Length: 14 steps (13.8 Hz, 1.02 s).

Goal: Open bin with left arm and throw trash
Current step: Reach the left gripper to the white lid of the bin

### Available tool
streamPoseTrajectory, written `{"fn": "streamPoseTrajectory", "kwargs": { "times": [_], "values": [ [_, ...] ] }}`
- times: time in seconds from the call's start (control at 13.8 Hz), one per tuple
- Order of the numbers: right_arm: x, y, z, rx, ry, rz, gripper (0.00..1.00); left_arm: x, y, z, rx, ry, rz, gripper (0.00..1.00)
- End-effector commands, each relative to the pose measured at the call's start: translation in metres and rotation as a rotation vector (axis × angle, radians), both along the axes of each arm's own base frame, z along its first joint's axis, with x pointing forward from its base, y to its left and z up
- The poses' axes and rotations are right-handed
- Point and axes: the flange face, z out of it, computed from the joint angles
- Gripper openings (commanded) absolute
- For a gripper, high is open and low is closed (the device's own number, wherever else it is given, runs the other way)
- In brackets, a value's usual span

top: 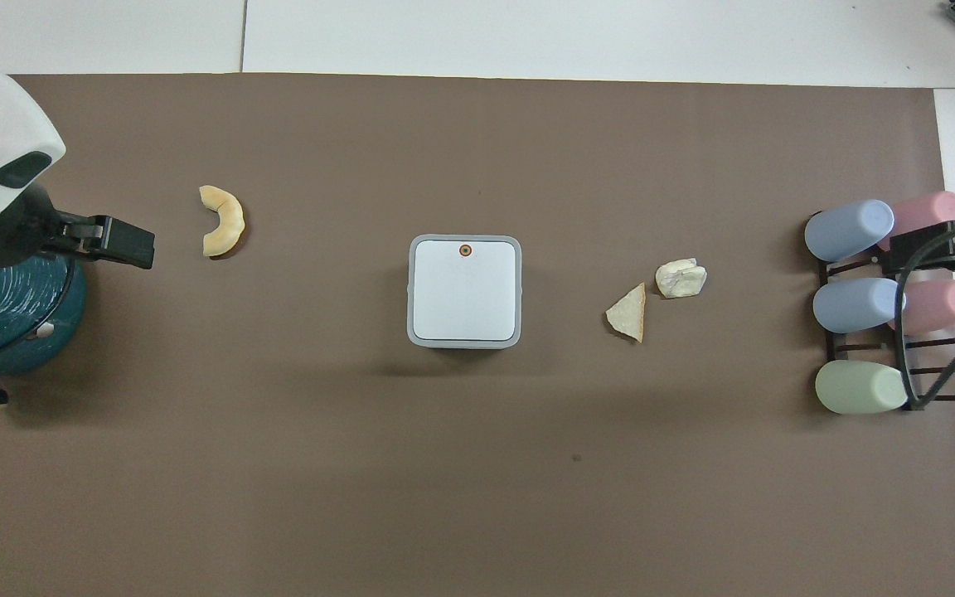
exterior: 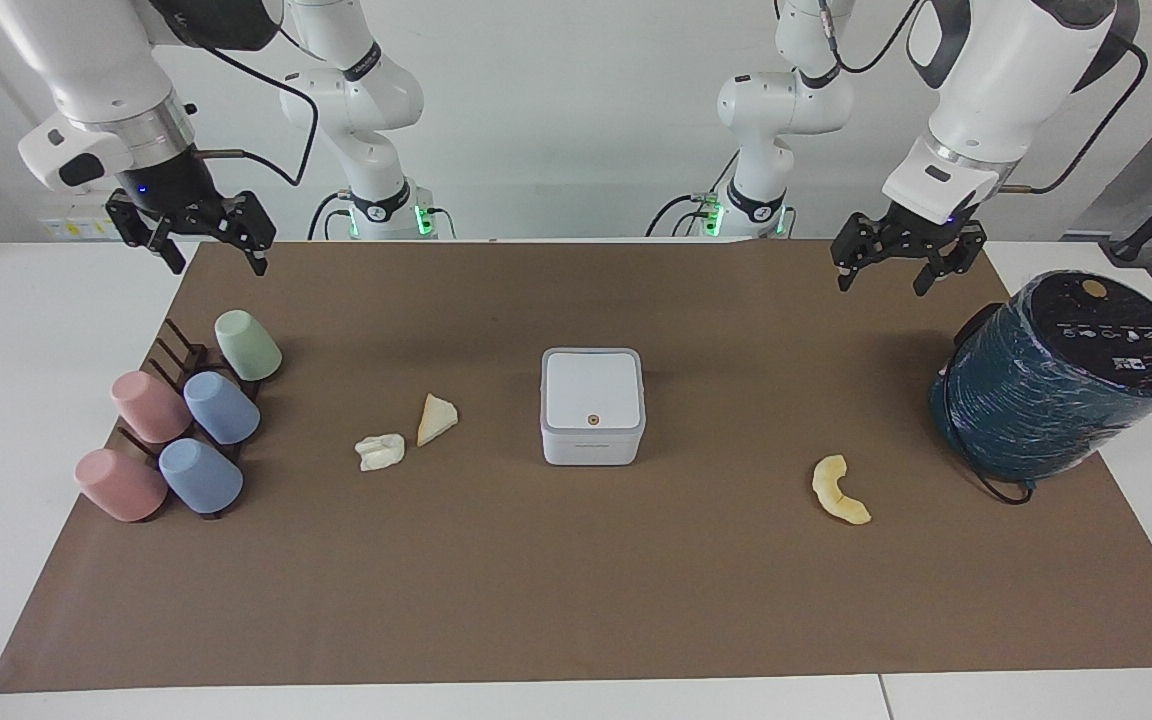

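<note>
The bin is a small white square box with its lid shut and a brown dot on the lid; it stands mid-mat and also shows in the overhead view. A white lumpy wad and a pale yellow wedge lie beside it toward the right arm's end. A yellow crescent lies toward the left arm's end. My left gripper hangs open and empty over the mat beside the teal cylinder. My right gripper hangs open and empty over the mat's corner by the cup rack.
A large dark teal cylinder with a black top stands at the left arm's end of the brown mat. A dark rack with several pastel cups stands at the right arm's end.
</note>
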Motion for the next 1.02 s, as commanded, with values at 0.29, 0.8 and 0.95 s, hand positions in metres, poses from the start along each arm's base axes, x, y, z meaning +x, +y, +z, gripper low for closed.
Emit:
{"fn": "streamPoseTrajectory", "kwargs": {
  "times": [0.29,0.8,0.95],
  "values": [
    [-0.002,-0.001,0.004,0.014,0.001,0.020,1.00,-0.007,-0.002,0.008,0.004,-0.012,-0.022,1.00],
    [-0.002,-0.001,0.004,0.015,0.001,0.020,1.00,-0.018,-0.065,0.005,-0.058,0.002,-0.045,0.91],
    [-0.002,-0.001,0.004,0.015,0.001,0.020,1.00,-0.026,-0.106,-0.001,-0.060,0.007,0.003,0.42]
  ]
}}
